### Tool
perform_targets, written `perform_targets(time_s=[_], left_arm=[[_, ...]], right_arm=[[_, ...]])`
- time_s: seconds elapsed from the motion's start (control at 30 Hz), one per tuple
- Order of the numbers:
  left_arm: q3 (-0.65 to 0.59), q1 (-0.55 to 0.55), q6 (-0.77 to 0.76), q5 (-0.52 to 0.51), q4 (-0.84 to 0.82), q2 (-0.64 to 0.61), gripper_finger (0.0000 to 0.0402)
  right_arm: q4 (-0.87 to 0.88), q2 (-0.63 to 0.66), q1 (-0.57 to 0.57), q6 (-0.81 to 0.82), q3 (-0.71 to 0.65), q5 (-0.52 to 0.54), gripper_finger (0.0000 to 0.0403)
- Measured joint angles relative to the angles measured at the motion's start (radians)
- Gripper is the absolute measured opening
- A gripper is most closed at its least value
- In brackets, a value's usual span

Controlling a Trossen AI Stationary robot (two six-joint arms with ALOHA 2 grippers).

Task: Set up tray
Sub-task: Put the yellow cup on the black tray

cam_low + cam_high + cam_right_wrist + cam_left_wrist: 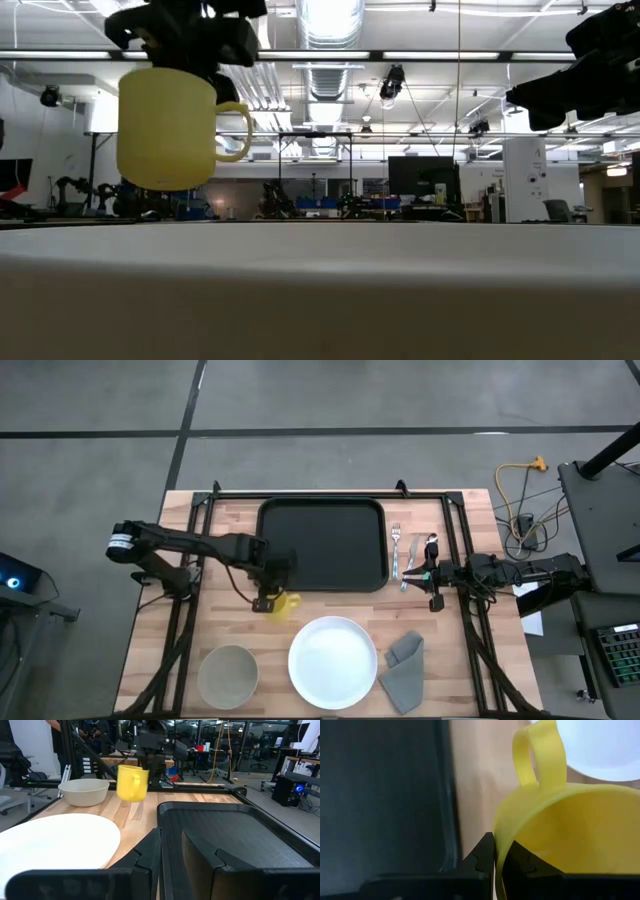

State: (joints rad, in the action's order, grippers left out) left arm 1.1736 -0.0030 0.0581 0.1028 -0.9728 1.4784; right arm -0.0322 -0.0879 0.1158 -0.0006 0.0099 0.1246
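The left gripper (272, 596) pinches the rim of a yellow mug (287, 605) and holds it above the table, just off the tray's (322, 544) near left corner. The tray lies flat at the table's (165, 622) far middle. The right gripper (428, 573) waits beside the fork (396, 550), its fingers narrowly apart and empty.

The table (330, 605) is pale butcher-block wood with a smooth, low-sheen finish. The tray (322, 543) looks like matt black plastic, finely textured on its floor, with a smoother rim. The mug (132, 782) is yellow with a smooth, softly glossy surface. The plate (333, 662) is glossy white, like glazed ceramic, and the bowl (83, 792) is a duller off-white. The napkin (405, 671) is grey cloth, folded and matt. The fork (395, 549) is shiny metal.
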Motion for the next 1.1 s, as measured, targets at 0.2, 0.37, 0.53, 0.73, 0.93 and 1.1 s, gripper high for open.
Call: perform_targets(time_s=[0.2,0.37,0.53,0.73,0.93,1.1], left_arm=[[0.0,0.063,0.059,0.001,-0.004,-0.005,0.0],[0.0,0.117,0.086,0.004,-0.006,-0.01,0.0],[0.0,0.163,0.132,0.003,-0.017,-0.01,0.0],[0.0,0.232,0.17,0.003,-0.023,-0.01,0.0],[-0.001,0.332,0.22,0.003,-0.023,-0.01,0.0],[-0.001,0.437,0.247,0.003,-0.01,-0.01,0.0]], right_arm=[[0.0,0.0,0.0,0.0,0.0,0.0,0.0077],[0.0,0.0,0.0,0.0,0.0,0.0,0.0073],[0.0,0.0,0.0,0.0,0.0,0.0,0.0068],[0.0,0.0,0.0,0.0,0.0,0.0,0.0074],[0.0,0.0,0.0,0.0,0.0,0.0,0.008],[0.0,0.0,0.0,0.0,0.0,0.0,0.0075]])
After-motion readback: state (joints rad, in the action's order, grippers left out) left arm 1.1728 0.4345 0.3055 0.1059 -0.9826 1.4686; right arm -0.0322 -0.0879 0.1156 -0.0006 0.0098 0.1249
